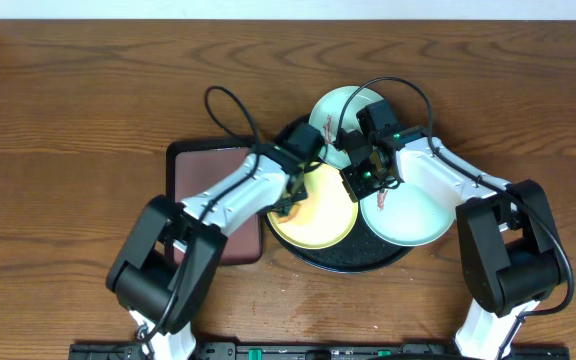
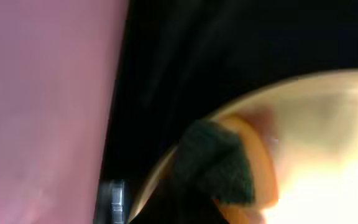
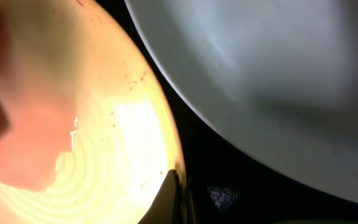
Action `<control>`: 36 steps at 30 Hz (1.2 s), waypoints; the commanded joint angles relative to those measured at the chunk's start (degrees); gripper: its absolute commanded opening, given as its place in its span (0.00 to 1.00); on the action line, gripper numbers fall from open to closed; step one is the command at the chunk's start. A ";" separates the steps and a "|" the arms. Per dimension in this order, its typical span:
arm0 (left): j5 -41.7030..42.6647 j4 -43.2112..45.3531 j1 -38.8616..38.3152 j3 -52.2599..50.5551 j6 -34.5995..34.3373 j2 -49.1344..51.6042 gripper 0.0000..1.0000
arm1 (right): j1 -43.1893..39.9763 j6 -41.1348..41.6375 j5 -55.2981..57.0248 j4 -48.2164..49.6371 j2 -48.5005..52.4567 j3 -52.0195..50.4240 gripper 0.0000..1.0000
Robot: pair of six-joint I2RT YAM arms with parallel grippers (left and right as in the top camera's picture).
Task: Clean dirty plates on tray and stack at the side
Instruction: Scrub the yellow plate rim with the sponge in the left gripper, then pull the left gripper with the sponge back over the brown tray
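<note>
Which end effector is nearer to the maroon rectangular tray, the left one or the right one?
Left. The left end effector, holding a sponge, is at the yellow plate's left edge, just beside the maroon tray. The right end effector is beyond that plate, farther right.

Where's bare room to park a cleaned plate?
Bare wood left of the maroon tray, and right of the black tray. The black tray is crowded: yellow plate, two mint plates, left end effector and right end effector over them.
</note>
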 commanded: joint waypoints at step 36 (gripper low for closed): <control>-6.91 -18.88 19.98 -2.67 9.60 -34.60 0.08 | 0.55 2.38 27.78 -2.78 -26.86 3.63 0.01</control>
